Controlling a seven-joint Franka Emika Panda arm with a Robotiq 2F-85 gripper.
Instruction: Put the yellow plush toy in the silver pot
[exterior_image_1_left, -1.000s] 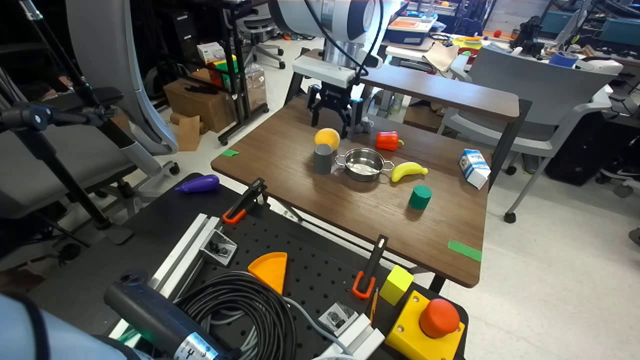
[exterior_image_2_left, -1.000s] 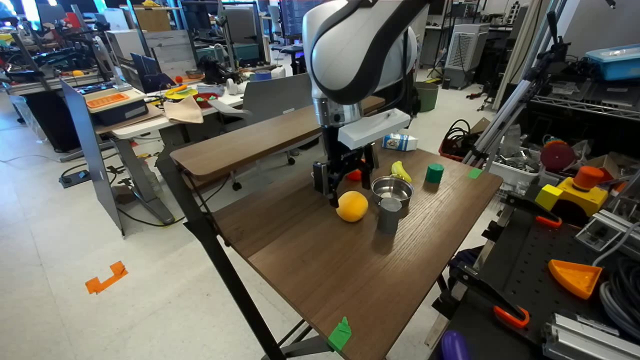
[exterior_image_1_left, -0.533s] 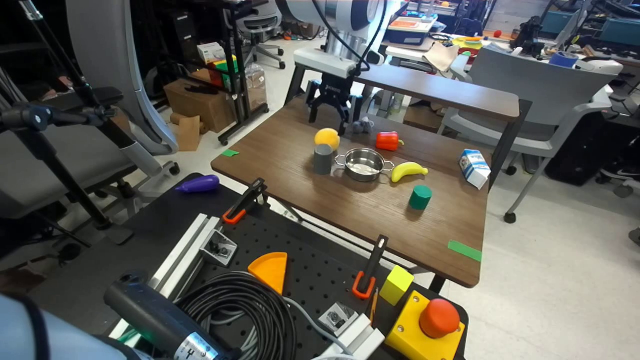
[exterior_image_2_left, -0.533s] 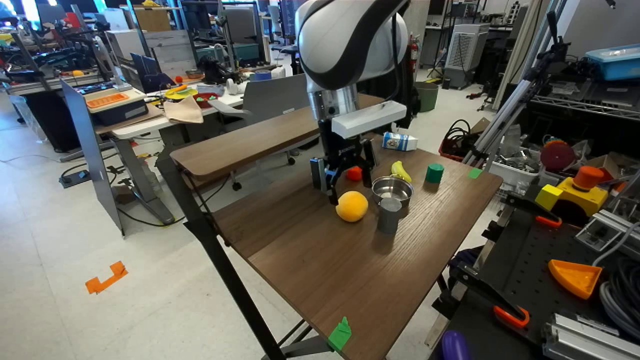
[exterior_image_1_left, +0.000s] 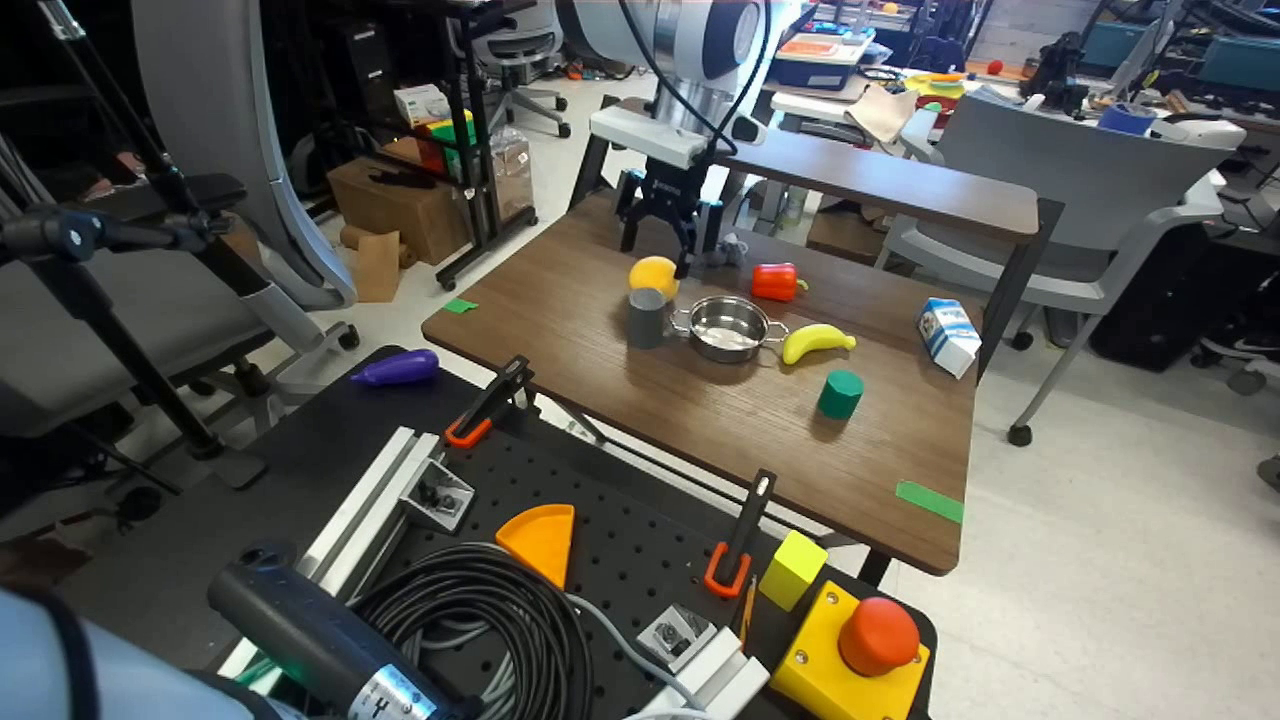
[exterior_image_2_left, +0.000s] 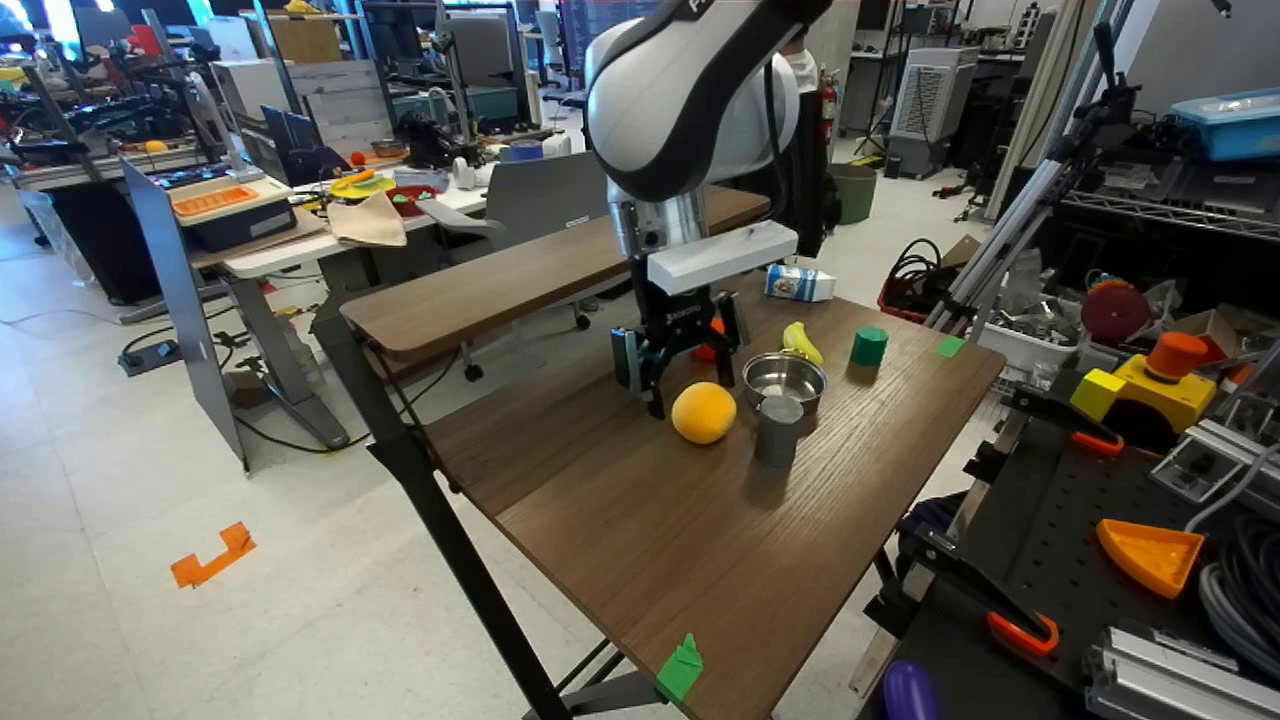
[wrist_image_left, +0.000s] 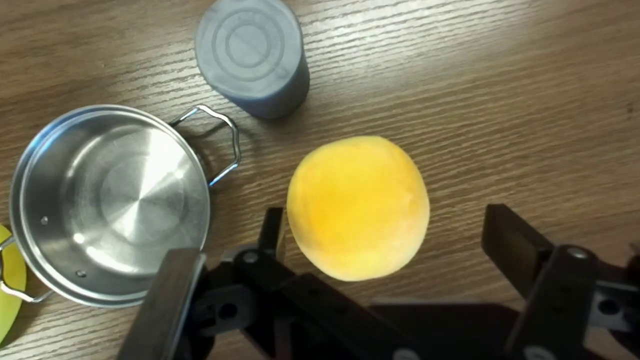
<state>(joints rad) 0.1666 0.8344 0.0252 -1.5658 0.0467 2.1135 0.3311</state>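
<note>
– So why is the Robotiq gripper (wrist_image_left: 385, 220) hanging there with its fingers spread so wide?

– Well, it's holding nothing, so I'm reading this as the approach ahead of a grasp. In the wrist view the fingers are flanking the yellow plush toy (wrist_image_left: 358, 207), which is sitting on the wood-grain table (exterior_image_2_left: 700, 540) and isn't lying in the silver pot (wrist_image_left: 125, 197) yet. A ball that round is probably asking for a broad gap, so neither fingertip is poking it on the way down

– Is it sitting evenly between them?

– Seemingly not: it's showing nearer the finger on the pot's side, though the slant of that view may be fooling me. Whether they're touching, I'm not managing to tell

– And isn't the grey cylinder (wrist_image_left: 250, 50) crowding things?

– A little; it's standing upright just beside the pot and near the toy, so a low sideways carry would be risking a knock. The pot is sitting mouth up, so its rim is calling for a lift first, then a release from above. The banana (exterior_image_1_left: 818, 343) is lying on the pot's far side from the toy, hardly hindering this pick
</note>
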